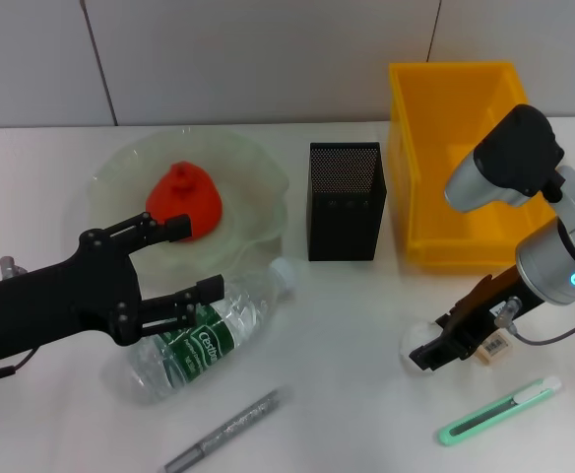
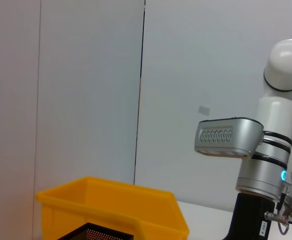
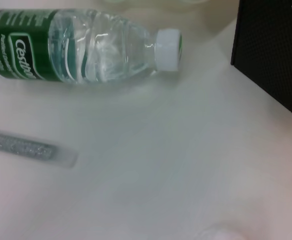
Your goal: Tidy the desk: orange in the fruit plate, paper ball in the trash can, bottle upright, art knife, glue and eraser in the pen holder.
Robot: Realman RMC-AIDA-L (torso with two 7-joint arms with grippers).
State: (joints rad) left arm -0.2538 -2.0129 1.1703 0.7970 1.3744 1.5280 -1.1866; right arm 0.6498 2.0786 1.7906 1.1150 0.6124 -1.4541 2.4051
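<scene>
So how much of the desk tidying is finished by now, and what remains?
Done: the orange lies in the plate. In hand: the left pincer is open above the lying bottle; the right pincer is low at the paper ball, beside the eraser. Left: bottle upright, ball into the yellow bin, knife, glue and eraser into the holder.
</scene>
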